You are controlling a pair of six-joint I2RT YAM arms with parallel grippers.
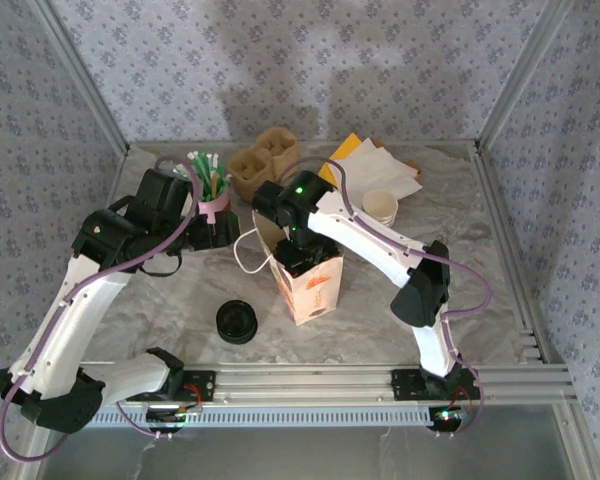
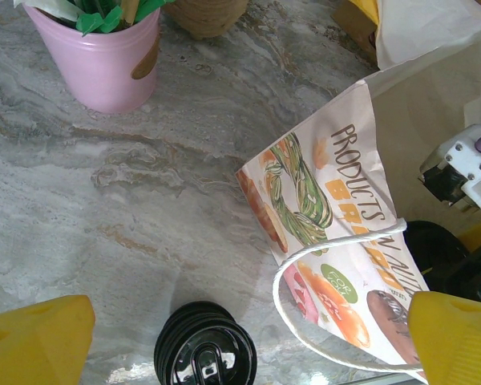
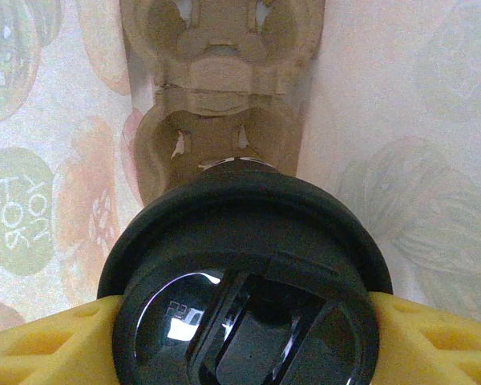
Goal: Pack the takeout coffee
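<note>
Takeout coffee [image 3: 244,297] is clamped at its lid in your right tool [image 3: 240,341], down inside the paper bag [image 1: 315,292] above the cardboard carrier [image 3: 216,88], so lower it straight into a well before releasing, and hold your left tool [image 2: 242,341], spread wide, off the bag.

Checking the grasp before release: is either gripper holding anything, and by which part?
The right gripper holds the takeout coffee inside the paper bag, fingers on opposite sides of its black lid. The left gripper is open and holds nothing.
</note>
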